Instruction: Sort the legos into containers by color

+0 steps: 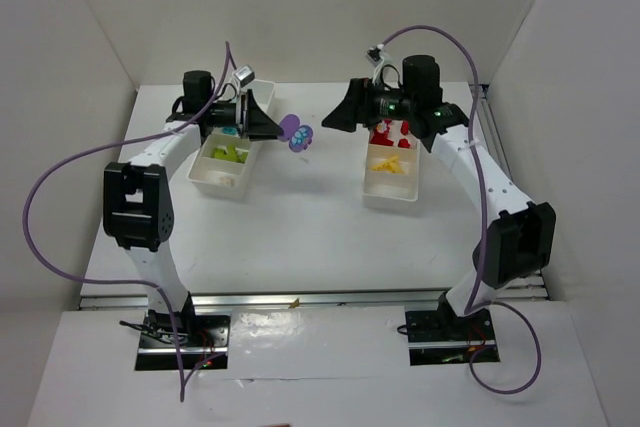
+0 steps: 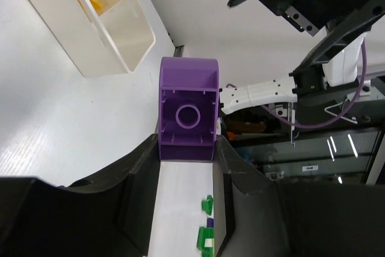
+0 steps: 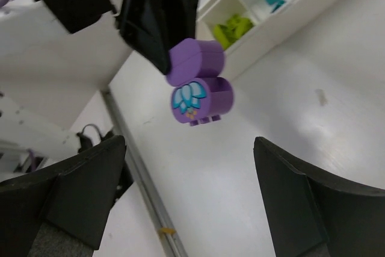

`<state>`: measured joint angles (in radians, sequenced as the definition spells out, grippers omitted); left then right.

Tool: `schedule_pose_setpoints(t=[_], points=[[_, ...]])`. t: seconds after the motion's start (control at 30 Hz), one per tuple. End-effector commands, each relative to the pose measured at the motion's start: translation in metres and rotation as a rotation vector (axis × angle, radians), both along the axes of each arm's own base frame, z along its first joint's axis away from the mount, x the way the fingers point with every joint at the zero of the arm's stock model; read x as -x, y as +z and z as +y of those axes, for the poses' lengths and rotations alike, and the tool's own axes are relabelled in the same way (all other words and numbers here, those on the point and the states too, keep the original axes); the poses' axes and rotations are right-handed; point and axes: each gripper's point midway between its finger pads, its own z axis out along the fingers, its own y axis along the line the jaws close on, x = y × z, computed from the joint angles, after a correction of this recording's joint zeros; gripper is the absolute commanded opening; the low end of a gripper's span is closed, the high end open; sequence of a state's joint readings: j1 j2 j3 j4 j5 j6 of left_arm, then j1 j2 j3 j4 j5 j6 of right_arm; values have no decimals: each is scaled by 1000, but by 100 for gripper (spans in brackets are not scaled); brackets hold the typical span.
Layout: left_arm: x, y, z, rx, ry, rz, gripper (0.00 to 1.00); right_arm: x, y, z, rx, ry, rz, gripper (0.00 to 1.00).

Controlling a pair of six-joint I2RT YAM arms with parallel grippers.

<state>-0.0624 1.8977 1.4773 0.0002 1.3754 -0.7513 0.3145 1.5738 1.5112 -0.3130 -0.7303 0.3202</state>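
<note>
Currently, beside the left tray point(image 1: 214, 179), the left gripper point(image 1: 272, 124) is clamped on the purple piece point(image 1: 298, 134), which projects lengthwise beyond its fingertips in mid-air. The piece is smooth moulded plastic, rounded, hollow underneath, with a printed flower. Directly opposite, the right gripper point(image 1: 337, 119) is spread wide, apparently placed to receive it. The right tray point(image 1: 390, 195) lies beneath its wrist.

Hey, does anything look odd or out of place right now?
Only the purple piece: it hangs in mid-air, pinched in the left pincer, facing the open right pincer. A tiny yellowish scrap lies at the near edge of the table.
</note>
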Motion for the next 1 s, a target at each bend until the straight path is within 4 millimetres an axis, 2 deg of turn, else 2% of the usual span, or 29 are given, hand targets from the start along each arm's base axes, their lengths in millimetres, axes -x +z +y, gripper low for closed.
schedule_pose_setpoints(t=[0.0,0.07,0.23,0.37,0.43,0.5,0.57,0.63,0.67,0.7,0.77,0.8,0.93,0.97], points=[[15,38,1,47,-59,-133,0,25,18,26,-113,218,-4,94],[16,37,1,48,-58,-127,0,29,13,36,-104,241,-4,95],[19,41,1,52,-67,-140,0,24,-20,49,-81,262,66,97],[20,45,2,53,-67,-140,0,21,-21,59,-86,276,42,97],[20,45,2,53,-67,-140,0,17,-31,65,-79,284,65,95],[20,46,2,53,-67,-151,0,15,-32,68,-89,290,62,92],[22,49,2,54,-67,-151,0,13,-23,71,-125,295,40,87],[23,46,2,54,-67,-140,0,18,-20,77,-172,310,65,83],[23,46,2,54,-67,-140,0,20,-25,78,-188,313,84,81],[23,46,2,54,-67,-140,0,18,-17,80,-217,323,46,74],[23,42,2,53,-67,-140,0,19,-19,81,-247,315,78,62],[23,42,2,53,-67,-140,0,18,-13,82,-263,318,52,57],[23,42,2,53,-67,-140,0,23,-19,82,-265,338,102,32],[23,42,2,53,-67,-140,0,23,-21,82,-257,338,103,19]])
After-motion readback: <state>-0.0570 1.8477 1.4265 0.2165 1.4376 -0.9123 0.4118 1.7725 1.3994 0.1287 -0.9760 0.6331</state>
